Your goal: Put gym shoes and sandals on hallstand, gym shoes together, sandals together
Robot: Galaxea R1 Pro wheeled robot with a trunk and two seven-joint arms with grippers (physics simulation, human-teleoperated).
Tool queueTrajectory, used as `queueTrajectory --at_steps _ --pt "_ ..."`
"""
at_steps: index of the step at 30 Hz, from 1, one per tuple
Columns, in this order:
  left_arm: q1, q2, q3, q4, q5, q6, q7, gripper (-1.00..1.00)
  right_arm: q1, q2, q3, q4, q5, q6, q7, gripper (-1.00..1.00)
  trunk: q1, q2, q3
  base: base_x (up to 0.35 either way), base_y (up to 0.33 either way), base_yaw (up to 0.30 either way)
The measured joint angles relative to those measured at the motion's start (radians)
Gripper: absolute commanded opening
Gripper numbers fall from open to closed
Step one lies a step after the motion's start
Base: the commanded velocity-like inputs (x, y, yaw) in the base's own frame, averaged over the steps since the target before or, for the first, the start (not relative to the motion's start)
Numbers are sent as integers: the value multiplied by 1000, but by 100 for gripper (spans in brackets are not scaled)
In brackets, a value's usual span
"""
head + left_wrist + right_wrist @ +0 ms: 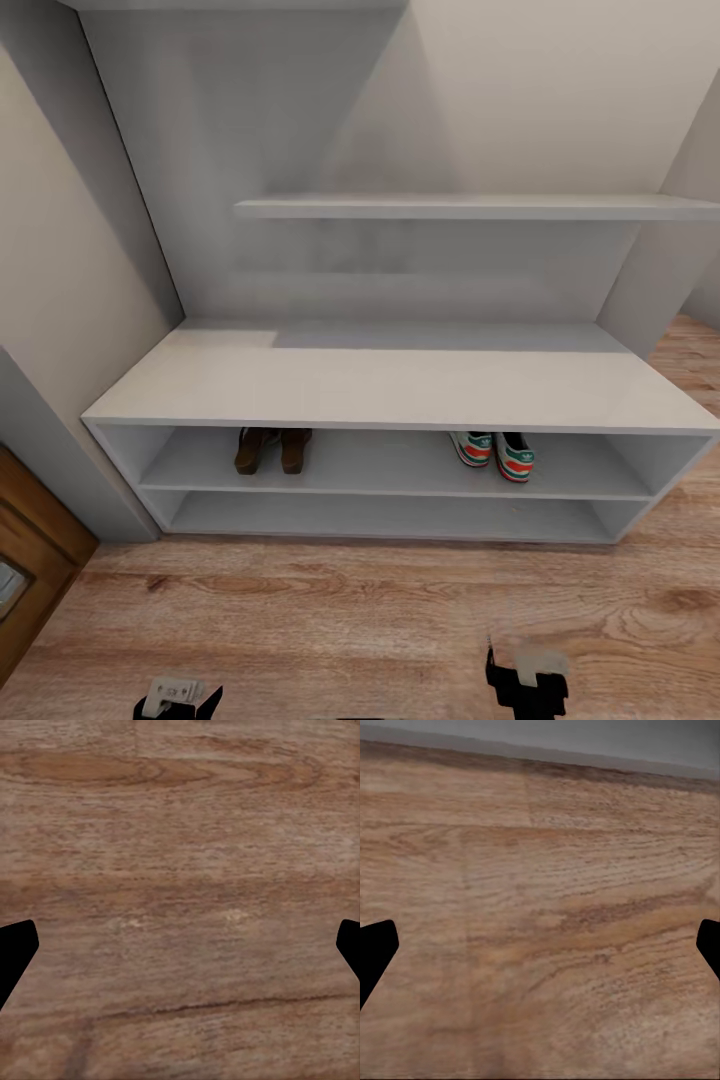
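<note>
Standing side by side on the upper shelf tier of the hallstand [400,385], the two sandals [272,449] sit at about 11 o'clock from the head view's centre bottom, and the two gym shoes [493,454] sit together at about 1 o'clock, well apart from the sandals. None of the four touches the corridor floor [350,610]. Both arms hang low at the near edge, far short of the rack: the left gripper [180,952] at 7 o'clock and the right gripper [540,952] at 5 o'clock. Each wrist view shows its jaws spread wide over bare planks, holding nothing. A floating wall shelf [470,207] runs above the surface.
</note>
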Motion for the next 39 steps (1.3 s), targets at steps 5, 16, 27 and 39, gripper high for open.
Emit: queueTrajectory --at_steps 5,16,27,39 --pt "4 0 0 0 0 -2 0 100 34 -5 0 2 3 -24 1 100 0 0 0 0 0 0" --pt "12 -1 1 0 2 -3 1 100 52 -1 1 3 3 -33 1 100 0 0 0 0 0 0" --pt "13 -1 2 0 2 -5 1 100 57 2 -1 4 2 -30 -1 100 0 0 0 0 0 0" --pt "13 -1 2 0 2 -6 0 100 57 2 -1 4 2 -30 -1 100 0 0 0 0 0 0"
